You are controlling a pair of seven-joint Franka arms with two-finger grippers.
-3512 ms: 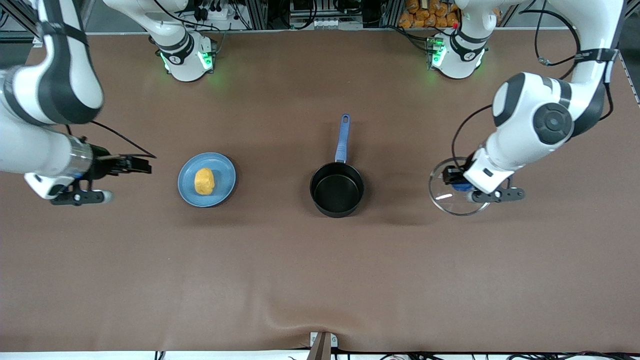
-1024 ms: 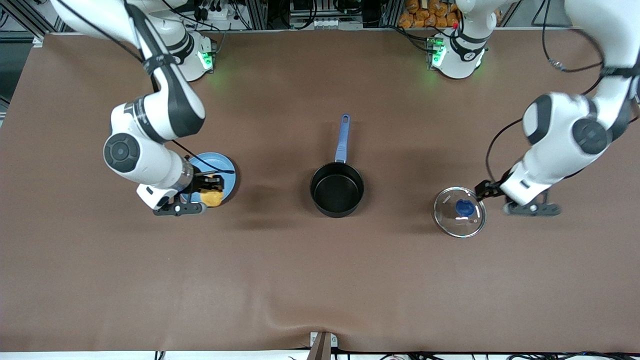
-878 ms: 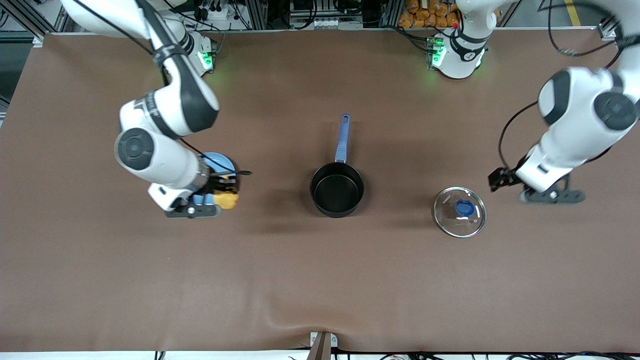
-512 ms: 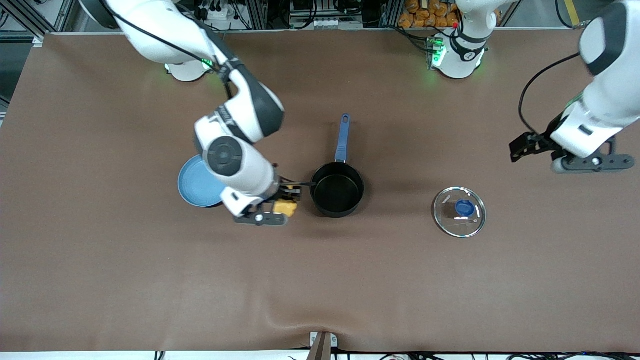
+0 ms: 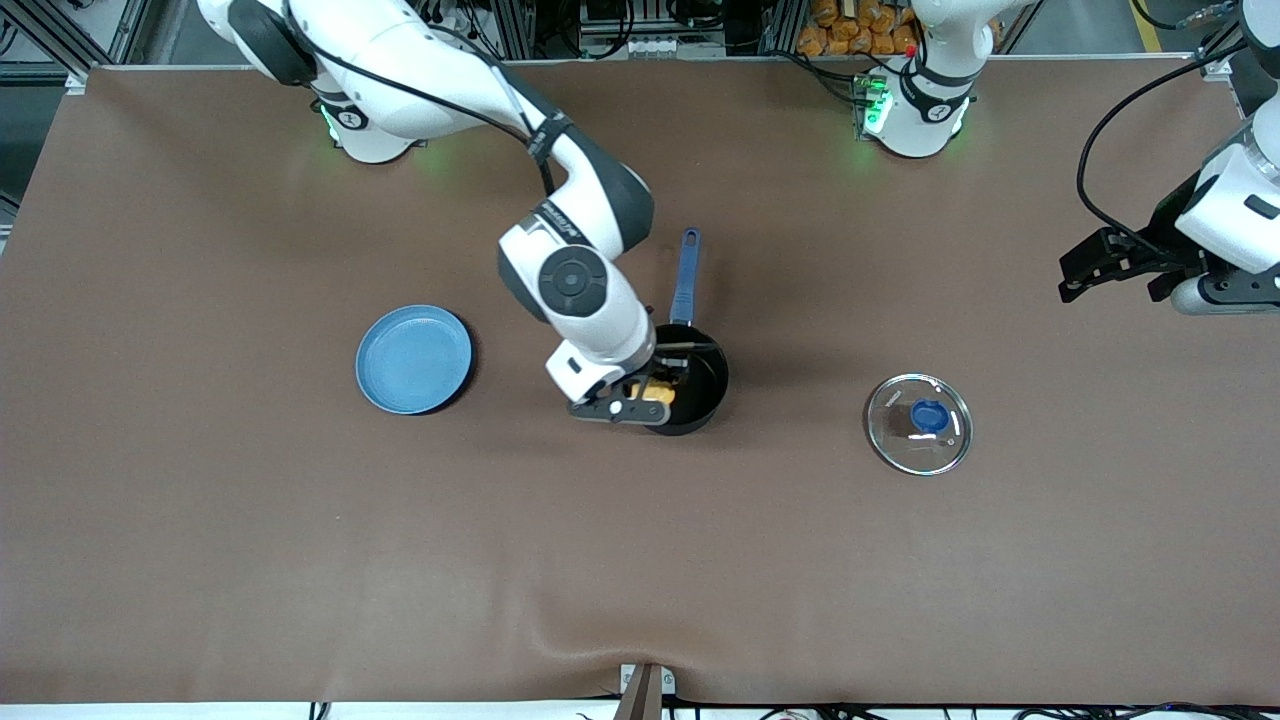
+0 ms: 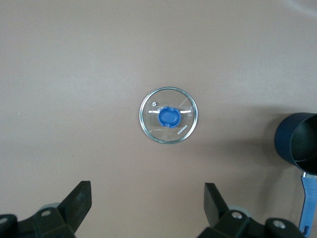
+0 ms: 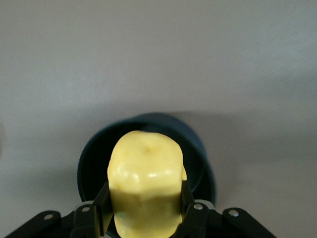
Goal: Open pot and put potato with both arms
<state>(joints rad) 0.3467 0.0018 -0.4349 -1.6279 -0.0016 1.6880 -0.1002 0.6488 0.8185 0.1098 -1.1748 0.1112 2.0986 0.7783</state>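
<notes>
1. I'm seeing the right gripper (image 5: 655,385) hanging over the open pot (image 5: 700,385), clamped on the potato (image 5: 657,389).
2. Right wrist view is showing the potato (image 7: 145,186) pinched between both fingers (image 7: 190,210), directly above the pot (image 7: 198,148) mouth. Potato is up in the air, not resting in the pot.
3. Pot is sitting mid-table, its blue handle (image 5: 685,275) pointing toward the robots' bases.
4. Lid (image 5: 919,423) is lying flat on the table toward the left arm's end, knob (image 5: 929,414) up, well apart from the pot.
5. Left gripper (image 5: 1110,265) is waiting up in the air near the left arm's end of the table, over bare table, holding nothing.
6. Left wrist view is showing its fingers (image 6: 79,201) spread wide, with the lid (image 6: 168,115) on the table below them and the pot (image 6: 299,144) at the picture's edge.
7. Blue plate (image 5: 413,359) is sitting toward the right arm's end of the table, well apart from the pot.
</notes>
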